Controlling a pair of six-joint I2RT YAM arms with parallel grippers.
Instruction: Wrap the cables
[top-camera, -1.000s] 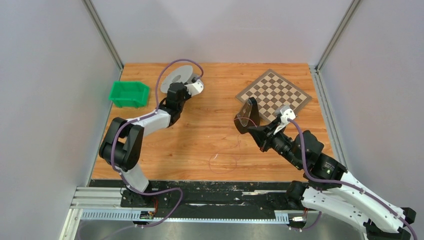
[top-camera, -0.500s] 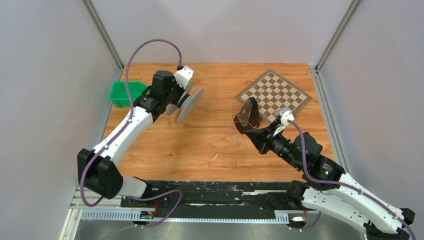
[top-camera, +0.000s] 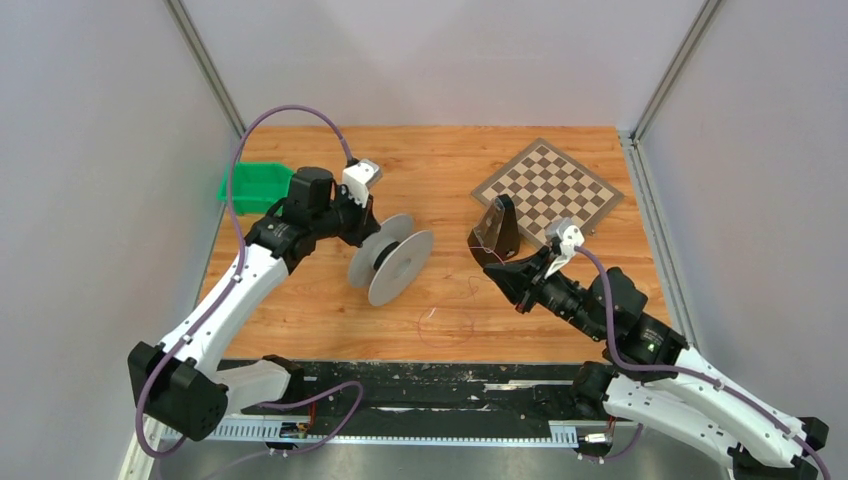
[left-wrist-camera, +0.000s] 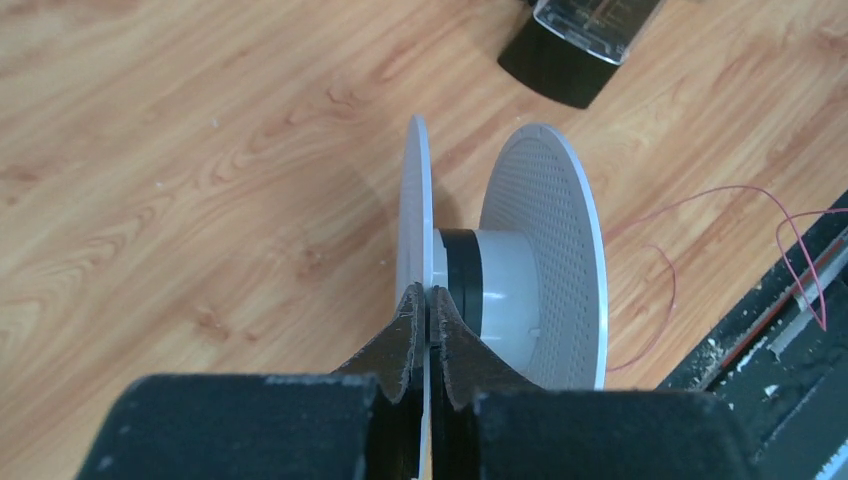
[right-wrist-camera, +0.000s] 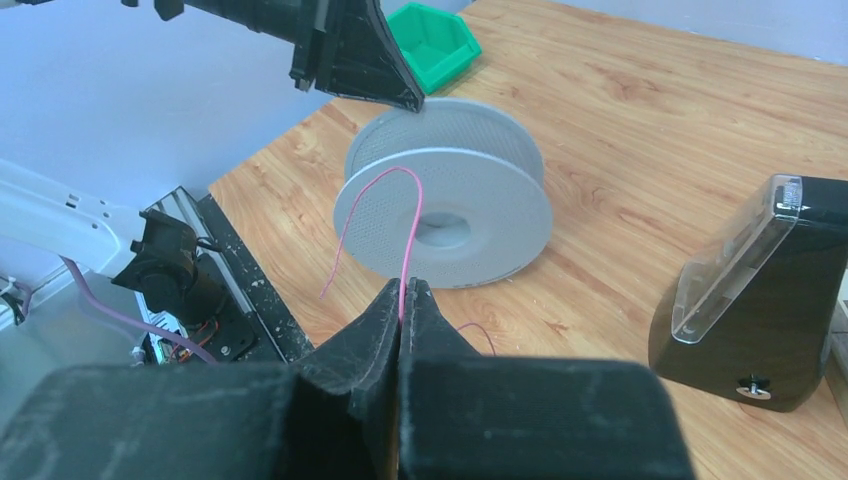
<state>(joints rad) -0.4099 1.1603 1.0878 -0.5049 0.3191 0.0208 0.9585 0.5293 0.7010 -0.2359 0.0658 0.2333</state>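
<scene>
The grey plastic spool (top-camera: 392, 260) stands on the table left of the middle, its axis roughly level. My left gripper (top-camera: 370, 240) is shut on the rim of one flange; in the left wrist view the fingertips (left-wrist-camera: 427, 292) pinch that flange beside the hub (left-wrist-camera: 505, 290). The cable, a thin reddish wire (top-camera: 447, 325), lies in a loose loop on the wood near the front edge. My right gripper (top-camera: 493, 270) is shut on the wire; in the right wrist view (right-wrist-camera: 402, 285) the wire (right-wrist-camera: 409, 255) arcs up from the jaws in front of the spool (right-wrist-camera: 450, 200).
A green bin (top-camera: 250, 186) sits at the back left. A chessboard (top-camera: 547, 186) lies at the back right. A black stand with a clear face (top-camera: 497, 232) stands just behind my right gripper. A black rail (top-camera: 430, 375) runs along the table's front edge.
My left arm has lifted the spool from the back of the table and carried it forward and right, toward the right gripper. The right gripper has shifted slightly, still holding the wire.
</scene>
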